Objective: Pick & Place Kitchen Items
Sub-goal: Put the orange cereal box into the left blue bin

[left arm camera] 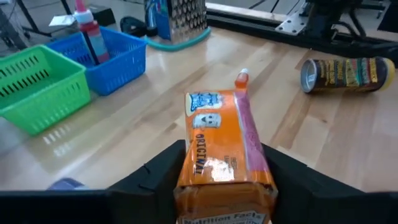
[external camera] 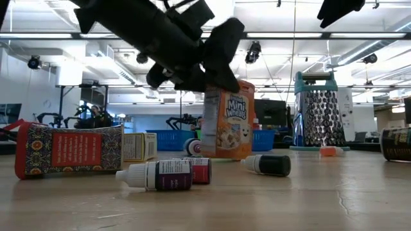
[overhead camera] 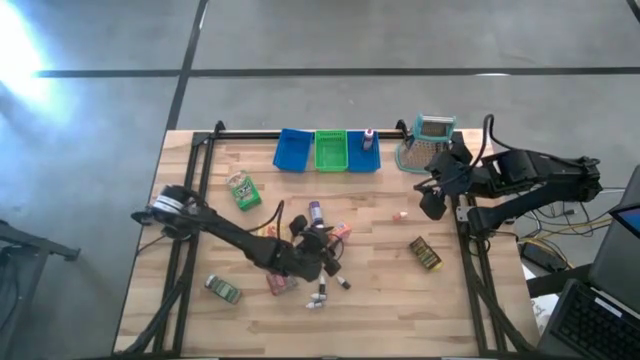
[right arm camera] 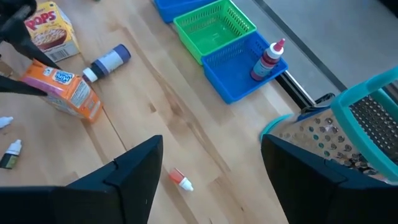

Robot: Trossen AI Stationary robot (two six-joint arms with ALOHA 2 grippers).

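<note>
An orange cereal box [left arm camera: 217, 162] stands upright at mid-table in the low view [external camera: 229, 122], with my left gripper [overhead camera: 315, 250] shut on its upper end. My right gripper [overhead camera: 432, 200] hangs open above the table's right side, close to the grater, with nothing between its fingers [right arm camera: 143, 168]. Other kitchen items lie loose on the wood: a green packet [overhead camera: 243, 190], a brown packet [overhead camera: 425, 253], a purple bottle [right arm camera: 109, 61], a yellow-red box [right arm camera: 53, 28] and small bottles [external camera: 160, 174]. A red bottle [right arm camera: 268, 59] stands in the right blue bin. My left gripper pinches the orange box between its two fingers, one on each side of the box's upper end [left arm camera: 186, 180]. The fingers [external camera: 212, 70] come slanting down from the table's left. The box hangs roughly upright below them; whether its lower end [external camera: 225, 154] is clear of the table I cannot tell.
Along the far edge stand a blue bin [overhead camera: 293, 150], a green bin [overhead camera: 330, 150] and a second blue bin [overhead camera: 363, 160]. A teal-handled metal grater [overhead camera: 428, 140] stands to their right. A red patterned box [external camera: 67, 149] lies near the front left.
</note>
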